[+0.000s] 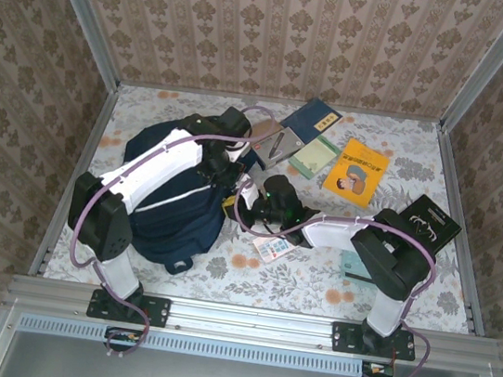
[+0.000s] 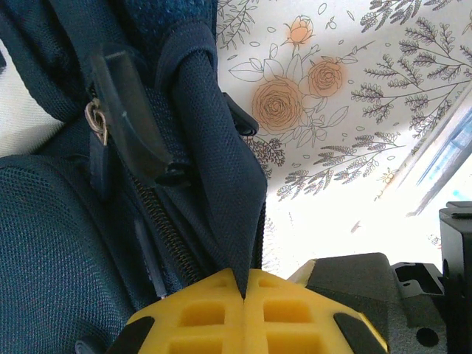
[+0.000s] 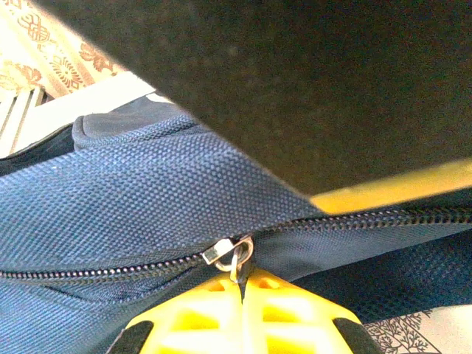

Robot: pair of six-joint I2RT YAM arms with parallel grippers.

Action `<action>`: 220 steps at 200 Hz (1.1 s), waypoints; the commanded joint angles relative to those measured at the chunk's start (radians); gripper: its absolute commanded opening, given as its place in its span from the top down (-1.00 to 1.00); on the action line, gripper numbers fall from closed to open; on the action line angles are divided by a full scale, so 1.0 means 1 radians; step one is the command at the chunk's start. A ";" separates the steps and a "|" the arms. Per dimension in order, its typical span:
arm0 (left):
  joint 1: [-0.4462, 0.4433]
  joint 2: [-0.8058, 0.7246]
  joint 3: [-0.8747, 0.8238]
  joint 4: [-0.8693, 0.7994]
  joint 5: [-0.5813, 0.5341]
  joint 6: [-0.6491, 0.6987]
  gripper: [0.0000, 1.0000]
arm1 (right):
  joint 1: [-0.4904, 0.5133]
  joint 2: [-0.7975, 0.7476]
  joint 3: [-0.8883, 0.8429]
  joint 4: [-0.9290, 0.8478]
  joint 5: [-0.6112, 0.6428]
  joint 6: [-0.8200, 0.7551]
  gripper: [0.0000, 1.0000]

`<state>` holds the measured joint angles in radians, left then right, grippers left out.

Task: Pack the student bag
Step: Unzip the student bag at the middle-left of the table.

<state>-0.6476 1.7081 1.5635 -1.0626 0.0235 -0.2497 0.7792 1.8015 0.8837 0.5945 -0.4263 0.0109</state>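
Bag point(image 1: 169, 210) left of centre in top view, slumped on table point(image 1: 294, 284). Soft, floppy navy fabric, likely light, will sag when lifted. Left gripper point(image 2: 245, 289) pinched on fabric fold beside zipper. Right gripper point(image 3: 241, 284) closed on zip pull point(image 3: 237, 257). Best holds: fabric fold, pull.

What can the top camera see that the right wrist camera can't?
Top camera: a yellow book, a green notebook and a blue book lying on the flowery table. Right wrist camera: the zipper pull up close, pinched by the right gripper. Both: the navy student bag.
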 commanded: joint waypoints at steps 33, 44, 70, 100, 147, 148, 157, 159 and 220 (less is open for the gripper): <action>-0.003 -0.038 -0.003 0.046 0.050 0.007 1.00 | 0.017 -0.068 -0.020 0.036 0.035 0.012 0.88; -0.003 -0.038 -0.003 0.049 0.062 0.007 1.00 | 0.017 -0.063 -0.023 0.051 0.053 0.014 0.75; -0.003 -0.040 -0.003 0.049 0.073 0.006 1.00 | 0.015 -0.045 -0.023 0.098 0.094 0.028 0.80; -0.003 -0.045 -0.010 0.046 0.076 0.004 1.00 | 0.015 -0.032 -0.031 0.177 0.120 0.055 0.68; -0.002 -0.048 -0.010 0.046 0.080 0.002 1.00 | 0.014 -0.005 -0.018 0.206 0.098 0.077 0.85; -0.003 -0.047 -0.011 0.046 0.079 0.002 1.00 | 0.015 -0.005 -0.017 0.205 0.097 0.077 0.86; -0.002 -0.046 -0.011 0.046 0.077 0.001 1.00 | 0.015 -0.005 -0.014 0.198 0.094 0.077 0.97; -0.003 -0.046 -0.011 0.046 0.077 0.002 1.00 | 0.015 -0.004 -0.014 0.197 0.092 0.077 1.00; 0.038 -0.039 0.002 0.059 0.048 -0.030 1.00 | 0.023 -0.067 -0.037 0.068 0.085 0.043 1.00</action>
<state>-0.6312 1.6993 1.5570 -1.0401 0.0647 -0.2539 0.7910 1.7924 0.8429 0.6910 -0.3294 0.0772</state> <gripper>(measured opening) 0.046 0.042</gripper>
